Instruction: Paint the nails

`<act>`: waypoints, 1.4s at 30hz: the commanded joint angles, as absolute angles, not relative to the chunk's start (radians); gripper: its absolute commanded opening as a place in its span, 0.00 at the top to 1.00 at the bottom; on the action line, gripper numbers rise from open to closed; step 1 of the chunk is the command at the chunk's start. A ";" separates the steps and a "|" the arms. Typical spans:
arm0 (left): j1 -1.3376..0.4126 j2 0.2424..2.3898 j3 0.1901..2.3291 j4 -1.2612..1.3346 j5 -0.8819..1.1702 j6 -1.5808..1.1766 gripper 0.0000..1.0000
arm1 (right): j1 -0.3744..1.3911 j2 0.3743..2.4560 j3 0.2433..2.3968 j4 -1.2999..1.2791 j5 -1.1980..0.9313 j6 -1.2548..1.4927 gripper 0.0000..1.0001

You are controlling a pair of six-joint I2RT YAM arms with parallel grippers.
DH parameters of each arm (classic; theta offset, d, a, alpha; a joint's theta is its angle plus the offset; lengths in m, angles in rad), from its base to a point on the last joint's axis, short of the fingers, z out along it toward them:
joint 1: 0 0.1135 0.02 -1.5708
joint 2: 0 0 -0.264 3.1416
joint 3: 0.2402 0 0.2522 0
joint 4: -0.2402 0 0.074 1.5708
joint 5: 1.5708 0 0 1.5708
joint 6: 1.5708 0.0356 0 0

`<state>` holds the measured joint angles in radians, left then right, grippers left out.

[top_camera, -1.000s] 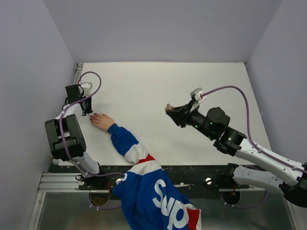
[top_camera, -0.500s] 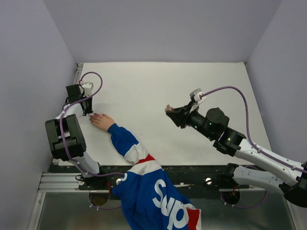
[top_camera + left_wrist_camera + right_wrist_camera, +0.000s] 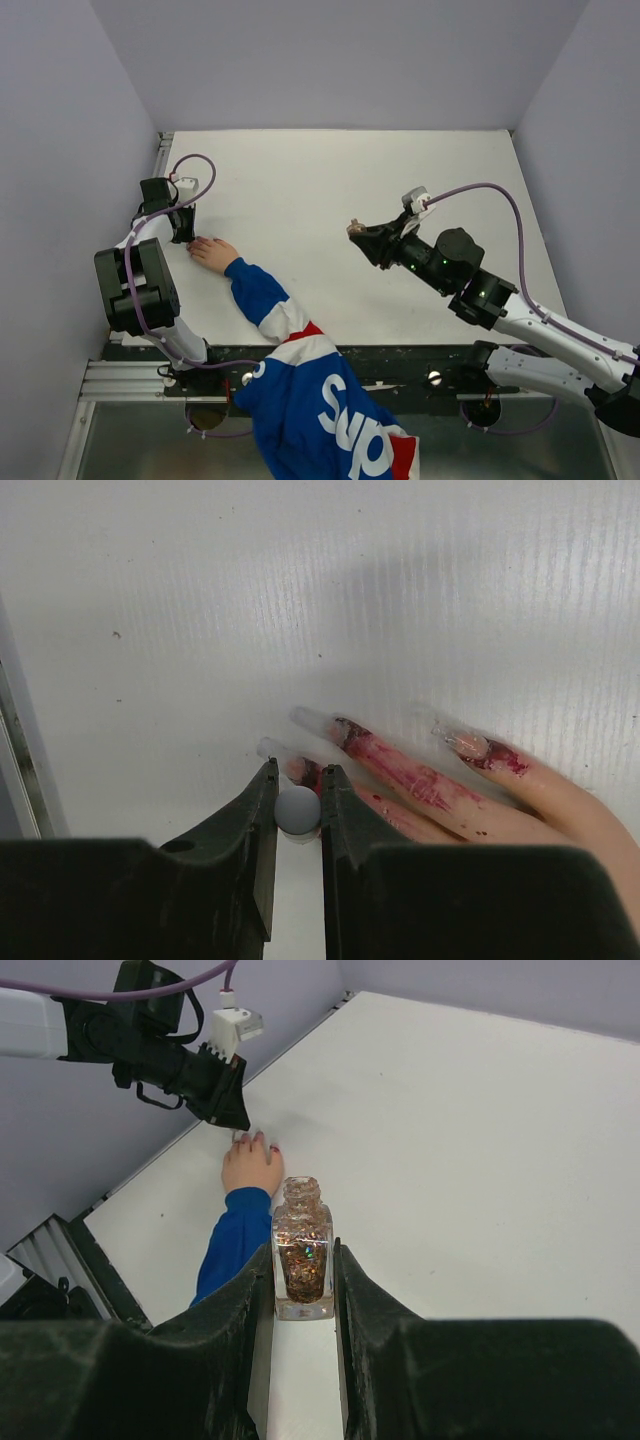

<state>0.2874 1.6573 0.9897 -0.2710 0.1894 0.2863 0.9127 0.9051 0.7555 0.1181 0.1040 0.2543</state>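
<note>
Two robot arms and a person's hand (image 3: 212, 253) laid flat on a white bench (image 3: 300, 180).
From above, the left fingers (image 3: 186, 236) sit at the hand's tips near the bench's left edge, and the right fingers (image 3: 357, 232) hang well apart, mid-bench. The left wrist view shows the fingers pinched on a pale round cap (image 3: 298, 810), close by the red-smeared nails (image 3: 466, 745). In the right wrist view, the fingers clamp an open glitter bottle (image 3: 302, 1260).
</note>
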 commanded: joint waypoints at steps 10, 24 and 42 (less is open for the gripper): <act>0.278 1.660 1.028 -0.316 0.186 0.308 1.00 | 0.914 0.879 0.736 0.126 0.133 0.268 0.99; 0.262 1.675 1.049 -0.319 0.178 0.311 1.00 | 0.914 0.885 0.739 0.127 0.129 0.272 0.99; 0.301 1.661 1.029 -0.272 0.144 0.271 1.00 | 0.914 0.887 0.746 0.123 0.141 0.271 0.99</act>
<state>0.2855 1.6737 1.0401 -0.3088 0.1757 0.2848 0.9127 0.8951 0.7444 0.1181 0.1165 0.2619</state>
